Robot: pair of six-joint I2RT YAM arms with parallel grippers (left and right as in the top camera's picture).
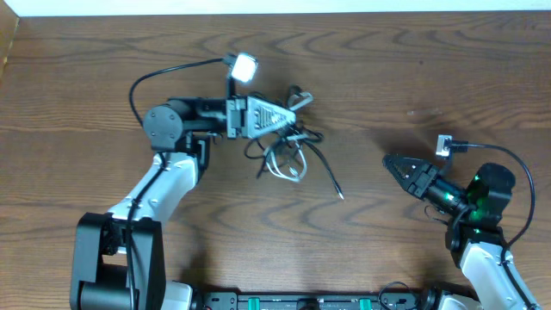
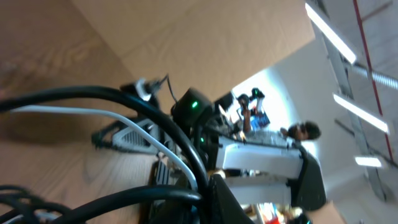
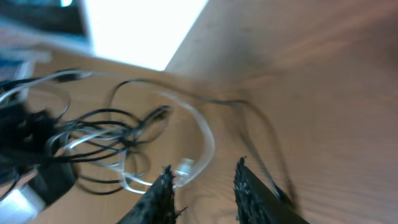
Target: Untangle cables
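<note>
The cables (image 1: 288, 148) hang as a black and white tangle above the wooden table just left of centre, with one black end (image 1: 339, 195) trailing toward the front right. My left gripper (image 1: 297, 112) reaches into the top of the tangle with its tips together. In the left wrist view a black cable (image 2: 124, 98) and a white cable (image 2: 93, 112) run into the fingers (image 2: 214, 186). My right gripper (image 1: 387, 161) is open and empty, apart from the tangle to its left. In the right wrist view its fingers (image 3: 202, 180) frame a white loop and plug (image 3: 186, 165) of the cables (image 3: 106, 137).
The table's far edge (image 1: 275, 12) runs along the top. A small lit box (image 1: 245, 67) on a thick black lead stands above my left wrist. A similar box (image 1: 445, 145) sits by my right arm. The right arm shows in the left wrist view (image 2: 124, 134).
</note>
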